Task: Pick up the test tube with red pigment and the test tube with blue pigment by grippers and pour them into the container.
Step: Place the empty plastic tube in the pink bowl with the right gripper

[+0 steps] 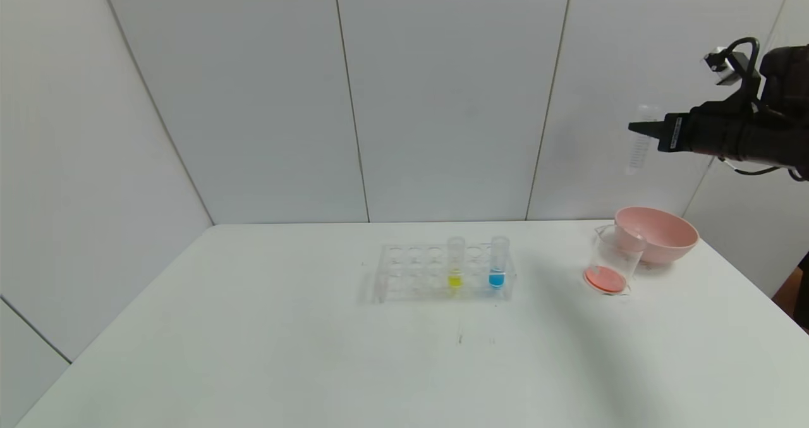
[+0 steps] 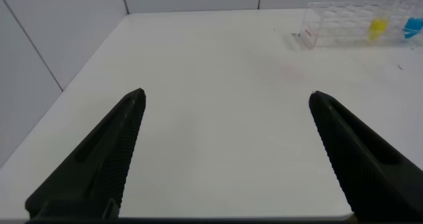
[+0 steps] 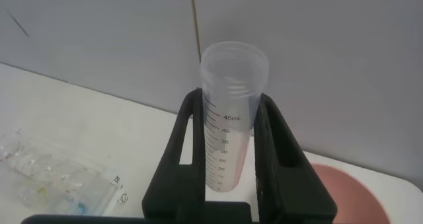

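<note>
The right gripper (image 1: 638, 128) held an emptied test tube (image 1: 637, 142) upright, high above the container (image 1: 612, 260) of red pigment below it.

Rack (image 1: 411, 273): clear; tubes yellow (image 1: 455, 270), blue (image 1: 498, 269). Beaker (image 1: 612, 269): orange-red liquid. Bowl (image 1: 660, 232): pink. Table (image 1: 253, 339): white.

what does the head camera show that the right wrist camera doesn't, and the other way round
Only the head view shows the container with red liquid pooled at its bottom, standing in front of the pink bowl, and the yellow tube upright in the rack.

Only the right wrist view shows the readable numbers of the printed volume scale on the empty tube and its open mouth.

Both show the right gripper raised above the table, shut on that tube, the test tube with blue pigment in the rack, and part of the bowl.
</note>
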